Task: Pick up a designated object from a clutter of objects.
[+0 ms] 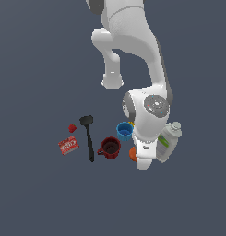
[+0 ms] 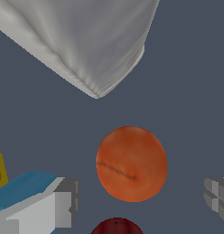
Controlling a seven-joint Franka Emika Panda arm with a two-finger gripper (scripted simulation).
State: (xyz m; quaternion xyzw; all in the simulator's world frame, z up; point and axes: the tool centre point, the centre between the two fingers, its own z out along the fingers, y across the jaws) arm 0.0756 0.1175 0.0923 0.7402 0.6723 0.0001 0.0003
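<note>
Pre-grasp over the orange ball (image 2: 131,163)

Fingers (image 2: 63,203) spread wide, holding nothing, straddling the ball so they can close without nudging the blue cup (image 2: 22,189) or dark red mug (image 2: 117,226).

red box (image 1: 68,145) white label, lettering too small to read; no other text

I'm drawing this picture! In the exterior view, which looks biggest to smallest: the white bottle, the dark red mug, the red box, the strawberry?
1. White bottle, though the arm hides part of it.
2. Dark red mug.
3. Red box, only a little smaller than the mug.
4. Strawberry, clearly the tiniest.
</note>
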